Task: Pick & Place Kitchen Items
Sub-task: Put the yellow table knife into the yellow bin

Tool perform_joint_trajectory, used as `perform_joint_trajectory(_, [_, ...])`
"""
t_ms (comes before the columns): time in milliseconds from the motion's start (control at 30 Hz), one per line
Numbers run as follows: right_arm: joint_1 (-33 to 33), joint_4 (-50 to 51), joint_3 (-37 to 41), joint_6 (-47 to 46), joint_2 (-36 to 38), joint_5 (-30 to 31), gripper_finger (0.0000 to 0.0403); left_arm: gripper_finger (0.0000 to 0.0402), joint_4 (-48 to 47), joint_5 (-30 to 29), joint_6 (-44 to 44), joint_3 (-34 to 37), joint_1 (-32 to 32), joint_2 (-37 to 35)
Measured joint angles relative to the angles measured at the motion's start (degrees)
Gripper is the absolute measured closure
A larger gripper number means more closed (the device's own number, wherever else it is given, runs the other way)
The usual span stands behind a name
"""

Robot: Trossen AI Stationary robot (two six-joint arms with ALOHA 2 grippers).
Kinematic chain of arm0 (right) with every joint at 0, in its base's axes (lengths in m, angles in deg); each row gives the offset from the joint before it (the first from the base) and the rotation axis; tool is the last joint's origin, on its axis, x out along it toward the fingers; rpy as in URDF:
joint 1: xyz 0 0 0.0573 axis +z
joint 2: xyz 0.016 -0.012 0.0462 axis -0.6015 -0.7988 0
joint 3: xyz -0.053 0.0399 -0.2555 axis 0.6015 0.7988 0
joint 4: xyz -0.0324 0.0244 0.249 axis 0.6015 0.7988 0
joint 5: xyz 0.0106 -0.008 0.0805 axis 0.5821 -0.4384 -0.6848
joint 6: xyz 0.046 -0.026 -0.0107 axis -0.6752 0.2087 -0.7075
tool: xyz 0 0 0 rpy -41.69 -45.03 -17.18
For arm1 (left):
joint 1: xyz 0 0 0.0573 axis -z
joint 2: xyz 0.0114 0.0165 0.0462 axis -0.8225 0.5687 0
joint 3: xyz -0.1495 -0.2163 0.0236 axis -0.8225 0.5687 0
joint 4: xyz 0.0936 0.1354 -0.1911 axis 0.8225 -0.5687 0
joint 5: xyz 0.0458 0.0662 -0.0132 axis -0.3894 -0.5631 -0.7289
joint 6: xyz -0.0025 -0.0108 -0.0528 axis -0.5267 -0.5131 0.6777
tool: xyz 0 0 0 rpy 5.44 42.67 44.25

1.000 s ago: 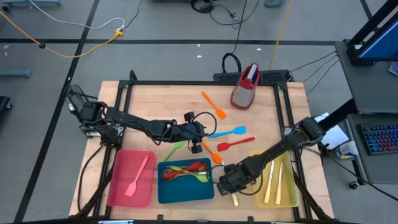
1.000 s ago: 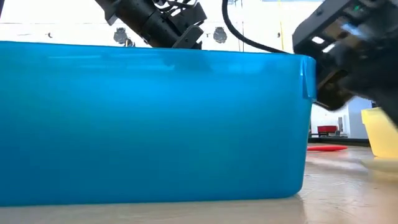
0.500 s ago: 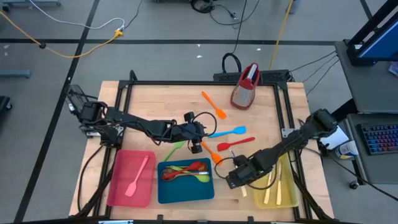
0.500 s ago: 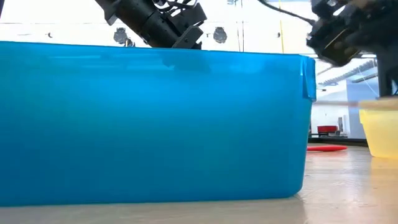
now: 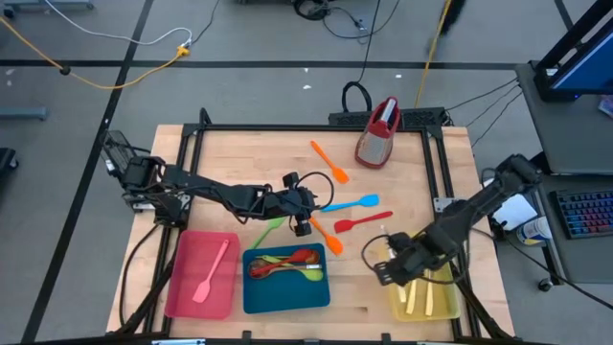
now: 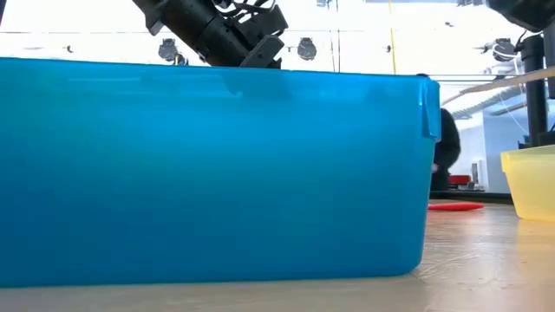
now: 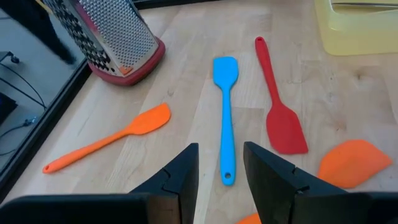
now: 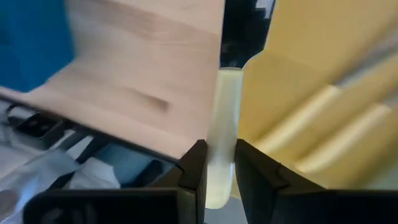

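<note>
My right gripper [image 5: 389,270] is shut on a cream knife [image 8: 222,118] above the left edge of the yellow tray [image 5: 442,305], which holds more cream knives [image 5: 418,295]. My left gripper [image 5: 302,227] is open at the table's middle, well above the wood near the handle end of a blue spatula [image 7: 225,112]. Beside the blue spatula on the wood lie a red spatula [image 7: 278,106], two orange spatulas [image 5: 329,161] [image 5: 328,238] and a green one [image 5: 268,230]. Red and green spoons [image 5: 287,264] lie in the blue tray [image 5: 251,295]. A pink spatula [image 5: 211,273] lies in the red tray [image 5: 187,297]. My right gripper pinches the knife's cream part [image 8: 219,158] between its two fingers [image 8: 194,169], which lie across it. A dark part [image 8: 244,31] continues beyond the cream one. The knife is lifted clear, over the table and the tray's edge; it also shows high in the low view [image 6: 499,83].
A red-topped metal grater [image 5: 378,131] stands at the far edge of the table. The blue tray's wall [image 6: 217,173] fills the low view, with the yellow tray [image 6: 531,182] to its right. A black frame [image 5: 436,172] runs around the table.
My right gripper has carried the cream knife from beside the blue tray's near right corner toward the table's right edge and upward, so that it now hangs over the yellow tray's left edge. My left gripper has kept still.
</note>
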Motion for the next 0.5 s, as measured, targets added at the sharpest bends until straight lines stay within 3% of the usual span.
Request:
perform_joint_trajectory(233, [6.2, 8.6, 0.0, -9.2, 1.0, -3.3, 0.0343, 0.027, -0.1, 0.0, 0.1, 0.0, 0.0, 0.0])
perform_joint_trajectory(500, [10.0, -2.8, 9.4, -16.6, 0.9, -6.2, 0.0342, 0.027, 0.0, 0.0, 0.6, 0.0, 0.0, 0.0])
